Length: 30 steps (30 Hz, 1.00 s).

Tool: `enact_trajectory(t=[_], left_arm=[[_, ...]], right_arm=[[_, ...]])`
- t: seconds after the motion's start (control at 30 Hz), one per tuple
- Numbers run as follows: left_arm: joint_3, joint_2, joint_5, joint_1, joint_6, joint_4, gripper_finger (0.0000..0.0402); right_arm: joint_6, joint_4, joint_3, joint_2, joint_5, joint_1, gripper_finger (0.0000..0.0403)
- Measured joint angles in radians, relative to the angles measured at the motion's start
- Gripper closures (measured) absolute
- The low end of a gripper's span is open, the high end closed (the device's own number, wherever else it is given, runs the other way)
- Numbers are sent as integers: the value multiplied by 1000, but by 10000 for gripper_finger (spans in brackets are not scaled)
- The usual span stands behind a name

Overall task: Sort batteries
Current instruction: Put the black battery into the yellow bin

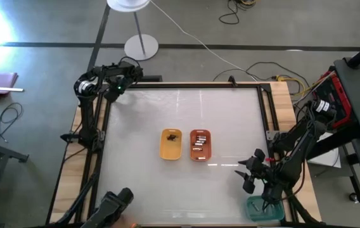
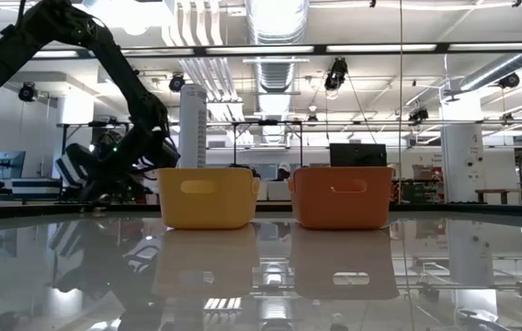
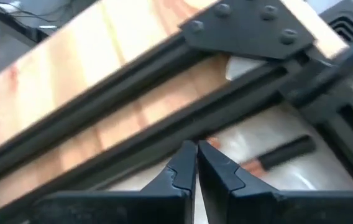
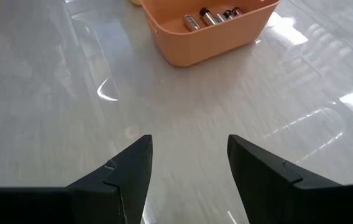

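Fingers of the left gripper (image 3: 196, 163) are pressed together at the counter's far left corner, over the dark frame rail (image 3: 164, 93). Mid-counter stand the yellow tray (image 1: 171, 144), holding dark batteries (image 1: 173, 135), and the orange tray (image 1: 199, 145), with silvery batteries (image 1: 198, 144) inside. Near the right edge, the right gripper (image 4: 189, 171) hovers with fingers spread, close to a teal tray (image 1: 263, 208). Both arms sit low (a careless sweep might, I judge, nudge a tray). Only the overhead and wrist views show tray contents; the level view sees just walls.
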Motion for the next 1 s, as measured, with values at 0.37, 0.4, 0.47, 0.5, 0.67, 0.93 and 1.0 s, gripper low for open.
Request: enact_trajectory(t=[0.37, 0.4, 0.47, 0.5, 0.67, 0.93, 1.0], left_arm=[[-37, 0, 25, -18, -65, -10, 402], [-37, 0, 16, -20, -82, -39, 402], [-37, 0, -3, -25, -103, -80, 402], [-37, 0, -14, -26, -108, -95, 402], [-43, 0, -25, -26, -95, -95, 402], [-45, 0, 10, -27, 15, 4, 402], [-47, 0, 16, -27, 20, 3, 402]], right_arm=[[28, -1, -9, 0, -3, 13, 202], [29, -2, -9, 0, -3, 13, 202], [28, -2, -10, 0, -2, 13, 202], [27, -4, -10, 0, -2, 13, 202], [21, -7, -11, 0, -2, 13, 202], [18, -6, -11, 0, -3, 18, 202], [19, -6, -11, 0, -3, 20, 202]])
